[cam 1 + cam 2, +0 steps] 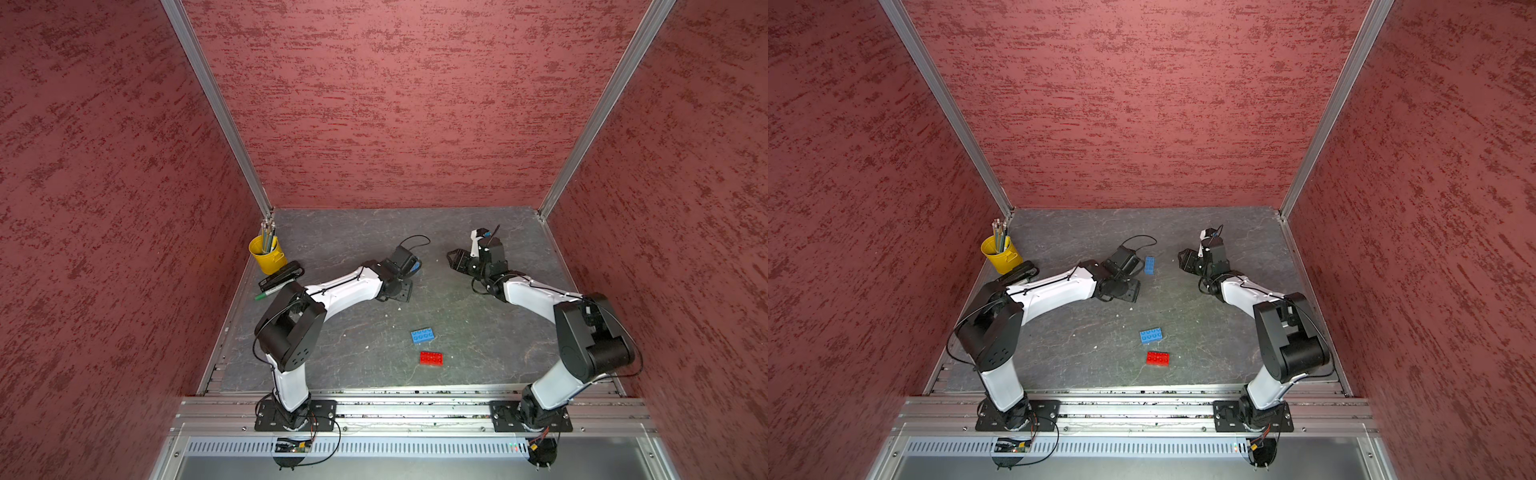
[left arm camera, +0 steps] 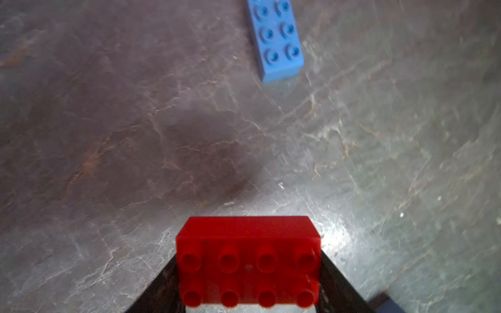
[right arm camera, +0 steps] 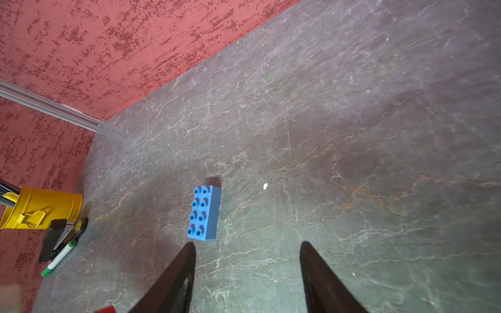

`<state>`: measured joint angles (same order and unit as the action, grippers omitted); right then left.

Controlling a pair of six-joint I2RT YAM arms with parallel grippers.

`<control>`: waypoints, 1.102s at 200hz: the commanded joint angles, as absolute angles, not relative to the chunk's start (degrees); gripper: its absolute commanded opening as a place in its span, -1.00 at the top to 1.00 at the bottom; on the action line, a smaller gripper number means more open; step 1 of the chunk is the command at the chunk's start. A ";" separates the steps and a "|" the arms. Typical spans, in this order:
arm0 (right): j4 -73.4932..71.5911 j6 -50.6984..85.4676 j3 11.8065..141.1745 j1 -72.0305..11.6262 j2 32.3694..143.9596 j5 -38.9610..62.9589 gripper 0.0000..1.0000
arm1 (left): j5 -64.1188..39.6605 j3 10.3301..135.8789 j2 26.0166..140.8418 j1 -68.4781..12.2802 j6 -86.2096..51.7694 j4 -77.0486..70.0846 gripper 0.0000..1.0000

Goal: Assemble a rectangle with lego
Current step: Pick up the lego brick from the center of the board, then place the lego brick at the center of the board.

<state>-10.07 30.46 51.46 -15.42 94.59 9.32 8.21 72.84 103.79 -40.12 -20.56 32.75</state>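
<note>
My left gripper (image 2: 248,284) is shut on a red lego brick (image 2: 248,260), held studs toward the camera a little above the table. In a top view this gripper (image 1: 401,291) hangs left of centre and hides its brick. A blue brick (image 1: 1149,264) lies just beyond it, also seen in both wrist views (image 2: 279,40) (image 3: 204,214). Nearer the front lie another blue brick (image 1: 423,336) and a red brick (image 1: 431,358), close together but apart. My right gripper (image 3: 248,244) is open and empty, to the right of the far blue brick (image 1: 453,259). No joined rectangle is in view.
A yellow cup of pencils (image 1: 267,253), a black stapler (image 1: 280,276) and a green marker (image 1: 270,292) sit in the far left corner. Red walls enclose the grey table (image 1: 478,332) on three sides. An aluminium rail (image 1: 415,409) runs along the front.
</note>
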 commanded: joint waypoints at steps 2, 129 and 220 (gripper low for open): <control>-9.72 30.10 53.26 -15.38 95.40 10.40 -0.19 | 8.55 73.25 107.00 -39.22 -28.71 32.69 -0.24; -2.43 28.59 55.72 -18.84 93.33 2.88 -0.31 | 5.38 70.94 101.66 -36.17 -24.17 28.70 -0.93; 19.95 30.27 74.56 -40.26 104.30 -6.88 -0.49 | -14.20 49.50 59.06 -8.64 -24.87 29.95 -0.99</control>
